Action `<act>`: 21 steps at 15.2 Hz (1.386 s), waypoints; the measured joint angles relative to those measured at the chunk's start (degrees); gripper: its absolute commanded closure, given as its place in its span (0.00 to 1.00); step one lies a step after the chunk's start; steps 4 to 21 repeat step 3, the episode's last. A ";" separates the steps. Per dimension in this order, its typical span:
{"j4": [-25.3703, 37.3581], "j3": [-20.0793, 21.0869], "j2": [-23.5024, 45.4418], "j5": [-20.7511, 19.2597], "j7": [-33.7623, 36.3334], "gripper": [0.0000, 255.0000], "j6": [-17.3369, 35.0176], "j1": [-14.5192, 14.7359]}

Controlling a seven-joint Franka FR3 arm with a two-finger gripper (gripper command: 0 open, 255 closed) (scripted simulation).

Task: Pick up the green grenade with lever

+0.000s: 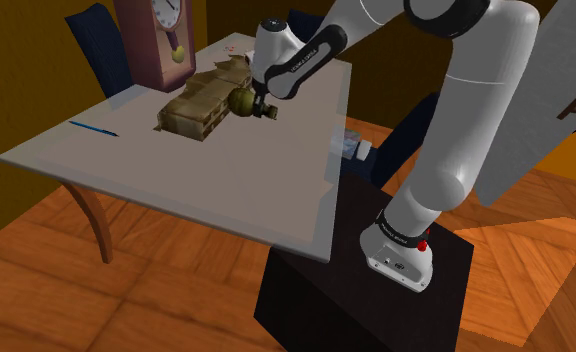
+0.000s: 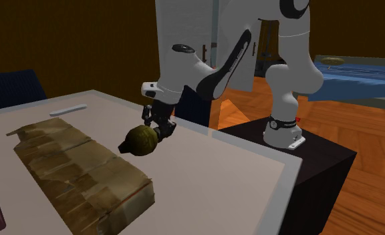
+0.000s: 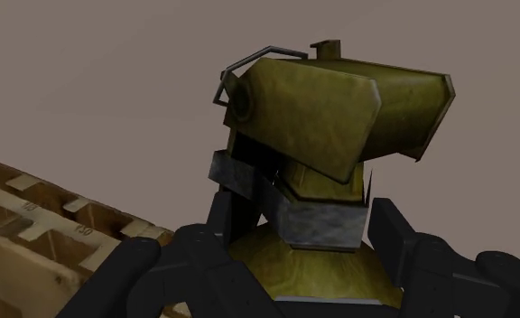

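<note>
Broadly, the pale, smooth desk (image 1: 226,170) carries a long tan crate (image 1: 198,105) of rough, slatted wood lying flat; what it holds cannot be made out. Just beside the crate, the black hand (image 2: 158,128) has its two fingers clamped on the neck of the olive-green grenade (image 2: 139,141), which has a rounded, mottled body. Its flat, angular lever (image 3: 339,104) folds over the top, with a thin wire ring (image 3: 236,72) at one side.

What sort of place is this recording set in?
Likely a bedroom in a house: a pale table with a dark blue chair, a pendulum clock, and a wood parquet floor.
</note>
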 measured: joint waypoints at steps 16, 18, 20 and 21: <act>0.19 0.39 -1.51 0.92 -1.08 1.00 -1.63 -0.17; 0.19 0.39 -1.51 0.92 -1.08 1.00 -1.63 -0.17; 0.19 0.39 -1.51 0.92 -1.08 1.00 -1.63 -0.17; 0.19 0.39 -1.51 0.92 -1.08 1.00 -1.63 -0.17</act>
